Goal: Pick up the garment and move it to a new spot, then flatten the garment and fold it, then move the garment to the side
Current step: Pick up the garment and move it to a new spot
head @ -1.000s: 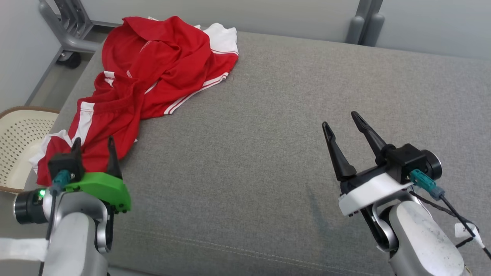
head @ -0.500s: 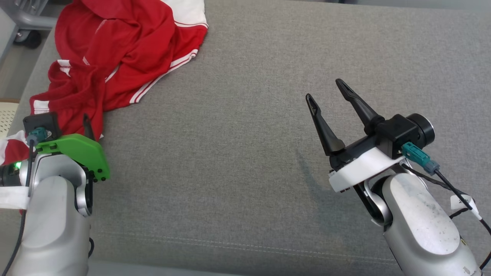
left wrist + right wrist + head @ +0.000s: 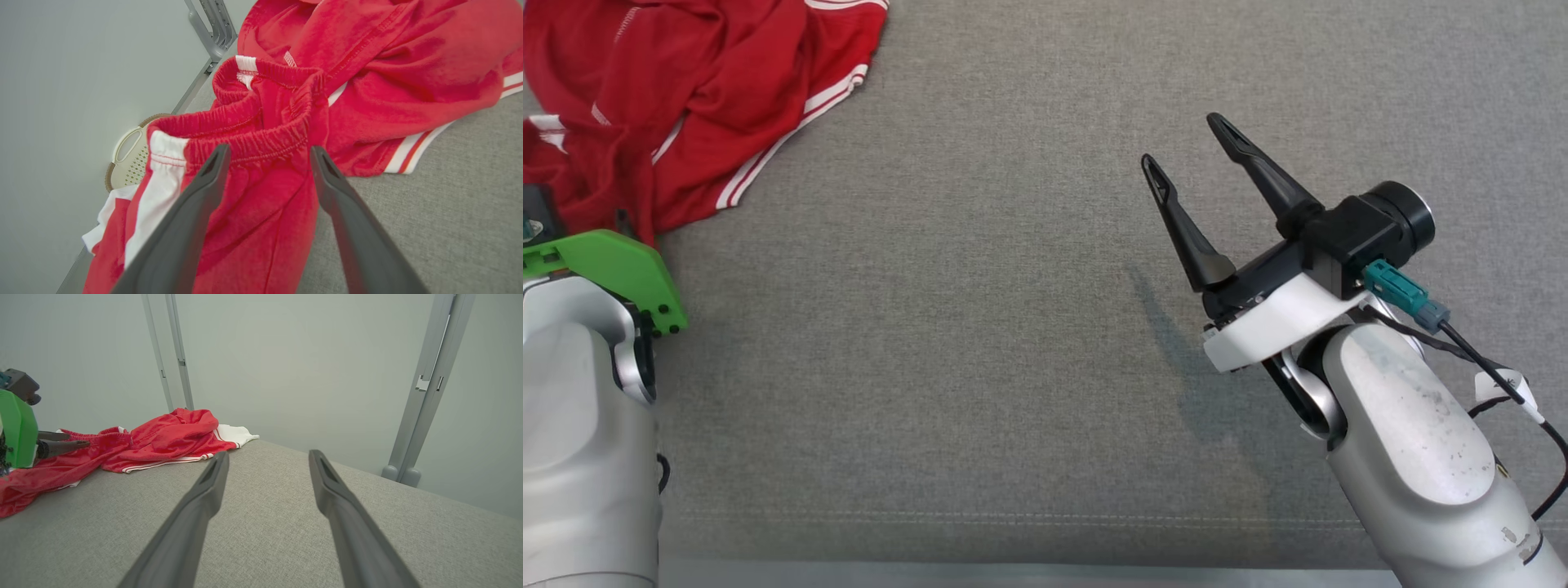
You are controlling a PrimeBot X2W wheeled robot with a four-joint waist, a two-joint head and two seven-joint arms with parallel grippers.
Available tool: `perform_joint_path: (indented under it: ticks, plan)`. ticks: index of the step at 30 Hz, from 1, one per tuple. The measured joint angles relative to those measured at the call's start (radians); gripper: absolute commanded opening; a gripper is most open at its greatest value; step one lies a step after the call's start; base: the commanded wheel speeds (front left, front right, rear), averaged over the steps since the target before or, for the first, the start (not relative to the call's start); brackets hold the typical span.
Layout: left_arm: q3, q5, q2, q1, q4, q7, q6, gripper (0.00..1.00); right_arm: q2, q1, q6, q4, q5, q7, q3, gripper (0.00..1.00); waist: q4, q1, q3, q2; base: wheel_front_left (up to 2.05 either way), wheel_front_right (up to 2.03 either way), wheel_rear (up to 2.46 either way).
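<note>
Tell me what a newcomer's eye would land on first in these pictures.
The crumpled red fabric garment with white stripes grabs the eye first, heaped at the far left of the grey woven cushion. Next come the two dark, long-fingered claws. The left claw is open and points at the garment's gathered waistband, and the right claw, also open, hangs over bare cushion on the right.

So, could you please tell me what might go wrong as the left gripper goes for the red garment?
1. The open left gripper is at the bunched waistband of the garment; closing there may pinch several layers and lift it twisted.
2. One end seems to overhang the cushion edge by the basket; a weak grip could let it slide off.
</note>
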Motion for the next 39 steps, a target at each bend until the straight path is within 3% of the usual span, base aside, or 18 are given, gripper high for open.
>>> perform_joint_path:
  ticks: [15,16,17,18,19,31,39]
  plan:
    - [0.130,0.178,0.005,-0.103,0.102,0.007,0.001,1.00,0.000,-0.044,0.012,0.008,0.000,-0.010,0.013,1.00,-0.088,-0.0001,0.077,0.0000,0.00,0.00,0.00]
    - [0.132,0.186,0.002,-0.106,0.106,0.007,0.001,0.89,0.000,-0.044,0.012,0.009,0.000,-0.010,0.011,1.00,-0.091,-0.0001,0.078,0.0000,0.00,0.00,0.00]
    - [0.136,0.191,-0.002,-0.110,0.110,0.006,0.001,0.44,0.000,-0.044,0.012,0.009,0.000,-0.010,0.011,1.00,-0.092,-0.0001,0.079,0.0000,0.00,0.00,0.00]
    - [0.142,0.202,-0.007,-0.115,0.113,0.001,0.001,0.44,0.000,-0.044,0.012,0.010,0.000,-0.011,0.010,1.00,-0.093,-0.0001,0.081,0.0000,0.00,0.00,0.00]
    - [0.148,0.212,-0.012,-0.120,0.115,-0.003,0.001,0.00,0.000,-0.044,0.012,0.012,0.001,-0.014,0.010,1.00,-0.094,-0.0001,0.081,0.0000,0.00,0.00,0.00]
    - [0.174,0.264,-0.083,-0.154,0.133,-0.107,0.001,0.00,-0.002,-0.048,0.011,0.041,0.009,-0.035,-0.024,1.00,-0.073,-0.0001,0.069,0.0000,0.00,0.00,0.00]
    - [0.167,0.234,-0.115,-0.158,0.150,-0.217,0.001,0.00,-0.002,-0.048,-0.006,0.069,0.016,-0.044,-0.040,1.00,-0.048,-0.0002,0.033,0.0000,0.00,0.00,0.00]
